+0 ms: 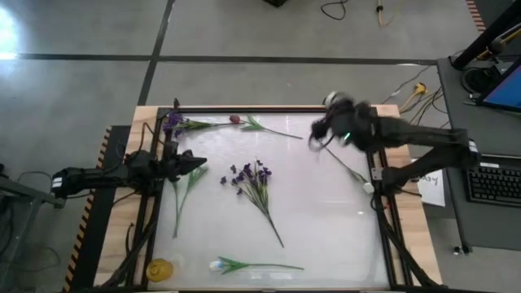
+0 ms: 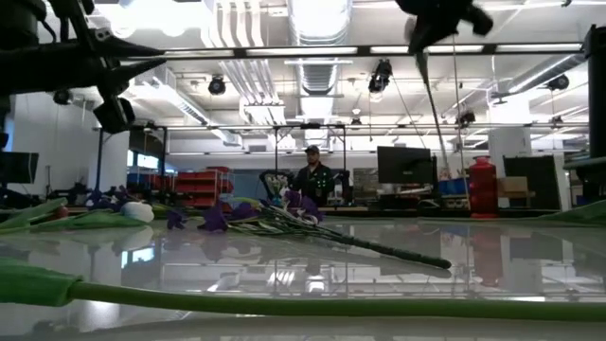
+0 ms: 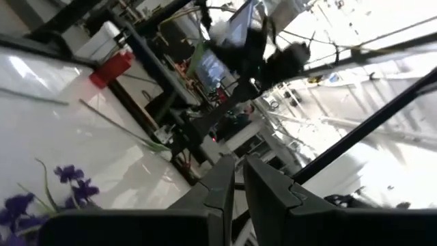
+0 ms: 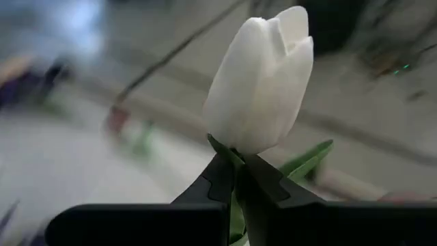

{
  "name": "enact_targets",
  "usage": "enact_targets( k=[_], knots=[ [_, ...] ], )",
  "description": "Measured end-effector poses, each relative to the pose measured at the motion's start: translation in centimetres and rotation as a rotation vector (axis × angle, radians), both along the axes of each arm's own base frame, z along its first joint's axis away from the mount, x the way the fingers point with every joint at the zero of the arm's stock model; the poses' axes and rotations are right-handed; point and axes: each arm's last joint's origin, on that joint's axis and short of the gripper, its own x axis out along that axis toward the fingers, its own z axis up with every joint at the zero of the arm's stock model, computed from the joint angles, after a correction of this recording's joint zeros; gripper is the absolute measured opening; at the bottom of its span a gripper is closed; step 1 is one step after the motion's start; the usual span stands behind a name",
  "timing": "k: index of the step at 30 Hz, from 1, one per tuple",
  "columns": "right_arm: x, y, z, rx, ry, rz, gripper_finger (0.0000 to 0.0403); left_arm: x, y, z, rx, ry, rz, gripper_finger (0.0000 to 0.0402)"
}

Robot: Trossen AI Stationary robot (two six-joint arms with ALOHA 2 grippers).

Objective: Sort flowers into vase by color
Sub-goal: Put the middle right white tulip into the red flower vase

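My right gripper (image 1: 320,134) hangs high over the table's far right part, shut on a white tulip (image 4: 263,82). The tulip's green stem (image 2: 431,95) trails down below the gripper. My left gripper (image 1: 196,165) waits shut and with nothing in it above the table's left edge. Flat on the white table lie a purple spray (image 1: 251,181), a purple flower (image 1: 174,124) and a pink-red bud (image 1: 234,120) at the far left, a green-stemmed flower (image 1: 182,199) under my left gripper, and a pale flower (image 1: 221,264) at the near edge. I cannot make out a vase. My right gripper pinches the tulip's stem just under the bud (image 4: 236,171) between its two fingers. The bud stands right past the fingertips. The stem with a leaf (image 4: 307,160) hangs below the hold, and in the low view its lower end is clear of the table.
A small yellow object (image 1: 159,268) sits at the table's near left corner. A dark frame (image 1: 277,108) edges the table. A monitor and a keyboard (image 1: 495,183) stand on a desk to the right. A person (image 2: 312,175) is far off in the room behind.
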Motion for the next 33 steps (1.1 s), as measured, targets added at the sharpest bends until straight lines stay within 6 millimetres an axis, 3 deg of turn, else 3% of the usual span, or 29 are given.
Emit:
enact_targets(
  k=[5, 10, 20, 33],
  knots=[
    [-2.7, -2.6, 5.2, -0.237, 0.003, -0.172, 0.0009, 0.0, 0.0, -0.1, 0.024, 0.012, 0.005, 0.0025],
    [-4.9, -3.7, 7.5, -0.341, 0.064, -0.325, 0.0009, 0.1, 0.1, 0.0, 0.033, 0.006, 0.028, 0.0025],
    [-6.0, -6.2, 6.1, -0.342, 0.155, -0.508, 0.0009, 0.2, 0.3, 0.7, 0.087, -0.051, 0.12, 0.0025],
    [-6.5, -8.3, 4.8, -0.32, 0.155, -0.577, 0.0009, 1.0, 0.5, 0.0, 0.075, 0.015, 0.141, 0.0025]
  ],
)
